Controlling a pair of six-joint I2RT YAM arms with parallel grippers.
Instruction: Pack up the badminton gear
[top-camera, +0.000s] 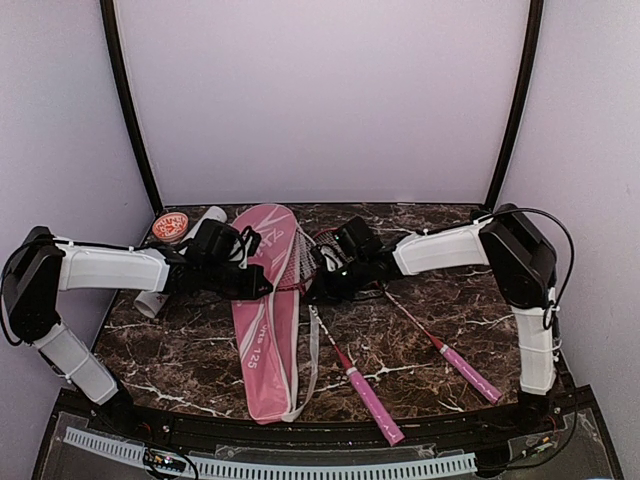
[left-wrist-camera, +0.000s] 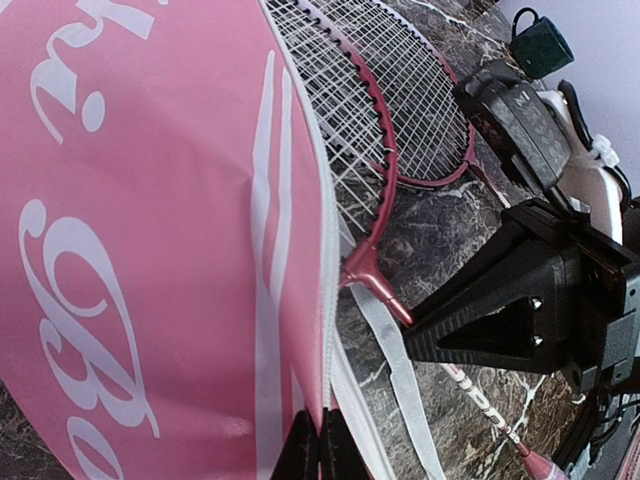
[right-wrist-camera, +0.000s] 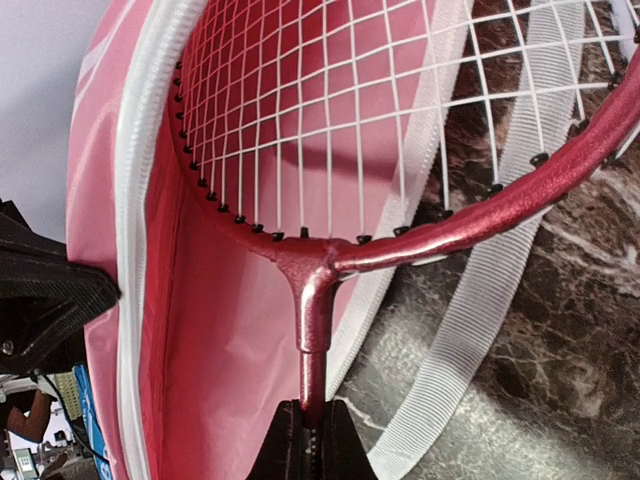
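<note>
pinching the zipper edge of bag with left gripper, jaws all but closed on the fabric. clamping shaft of racket with right gripper, just under the throat, jaws narrow round it. both grippers close together at bag's right edge, not touching.

bag lying lengthwise mid table, wide end at the back, white lettering up, right side unzipped. held racket's head lying over the open mouth, strings above pink lining, between the white zipper edges; can't tell how deep it sits. handle pointing to the near edge, just right of bag.

second racket flat on the marble, right of the first, head overlapping the first head at the back, handle toward near right.

white strap trailing on the marble beside bag, passing under the held frame.

red cap near back-left corner, behind left arm; white tube end poking out under that arm, can't tell if joined.

dark green cup beyond right gripper.
</note>
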